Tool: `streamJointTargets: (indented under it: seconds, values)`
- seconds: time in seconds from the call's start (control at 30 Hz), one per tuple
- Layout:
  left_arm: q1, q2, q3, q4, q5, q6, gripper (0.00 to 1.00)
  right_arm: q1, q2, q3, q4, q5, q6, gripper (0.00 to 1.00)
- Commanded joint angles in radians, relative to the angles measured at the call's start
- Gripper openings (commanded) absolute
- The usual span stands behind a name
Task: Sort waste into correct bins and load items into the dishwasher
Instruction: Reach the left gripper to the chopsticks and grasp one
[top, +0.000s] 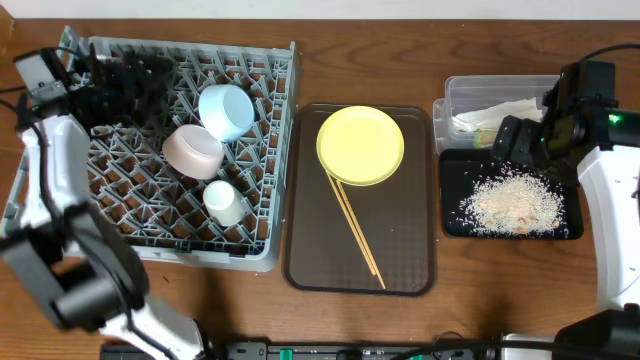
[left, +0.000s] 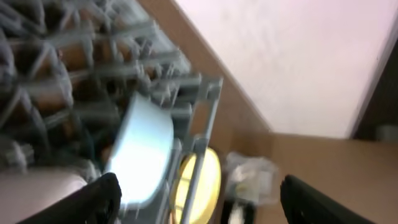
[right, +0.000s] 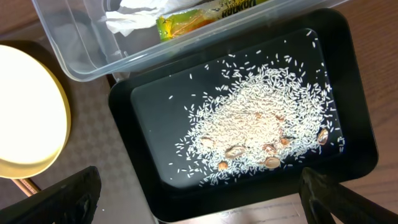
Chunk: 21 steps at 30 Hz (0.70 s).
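L arm's gripper (left: 202, 196) hangs over the far side of the dish rack (top: 120, 200), fingers spread wide w/ nothing between them. In the rack: light blue bowl (top: 226, 110), white-pink bowl (top: 192, 150) and small white cup (top: 224, 203). Centre: brown tray (top: 400, 250) holds the yellow plate (top: 360, 145) and the 2 chopsticks (top: 356, 230), their top ends just under the plate's near rim. R side: clear tub (top: 470, 100) has the napkin (right: 134, 18) and wrapper (right: 186, 22); black tray (top: 455, 200) has the rice scraps (top: 515, 203). R gripper (right: 205, 199) hovers above that tray, also agape and empty.

Judging by this, waste looks sorted and loading is the step in hand, w/ plate and chopsticks to go. Next move prob. needs an arm to reach the brown tray, pinch the plate by its rim and stand it between pegs.
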Motion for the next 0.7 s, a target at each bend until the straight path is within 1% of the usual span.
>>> streamJointTargets:
  seconds: [0.0, 0.07, 0.13, 0.2, 0.23, 0.33, 0.47, 0.5, 0.57, 0.67]
  values:
    - [-0.118, -0.15, 0.01, -0.174, -0.337, 0.121, 0.85, -0.005, -0.002, 0.02, 0.0, -0.004, 0.01, 0.99]
    - [-0.206, -0.209, 0.01, -0.295, -0.494, 0.12, 0.85, -0.005, -0.002, 0.02, 0.0, -0.004, 0.01, 0.99]
    - [-0.291, -0.251, 0.01, -0.395, -0.592, 0.12, 0.85, -0.005, -0.002, 0.02, -0.001, -0.004, 0.01, 0.99]
    - [-0.387, -0.283, 0.01, -0.475, -0.658, 0.12, 0.86, -0.005, -0.002, 0.02, -0.001, -0.004, 0.009, 0.99]
    - [-0.433, -0.293, 0.01, -0.5, -0.676, 0.12, 0.86, -0.005, -0.002, 0.02, -0.001, -0.004, 0.009, 0.99]
    - [-0.546, -0.297, 0.01, -0.555, -0.667, 0.12, 0.86, -0.005, -0.002, 0.02, -0.001, -0.004, 0.002, 0.99]
    - [-0.681, -0.286, -0.013, -0.564, -0.668, 0.108, 0.86, -0.005, -0.002, 0.02, -0.001, -0.004, 0.001, 0.99]
    - [-0.707, -0.282, -0.019, -0.564, -0.669, 0.092, 0.86, -0.005, -0.002, 0.02, -0.002, -0.004, 0.001, 0.99]
    - [-0.764, -0.267, -0.037, -0.564, -0.708, 0.011, 0.86, -0.005, -0.002, 0.02, -0.002, -0.005, 0.002, 0.99]
    - [-0.848, -0.243, -0.082, -0.563, -0.865, -0.172, 0.86, -0.005, -0.002, 0.02, -0.002, -0.004, 0.002, 0.99]
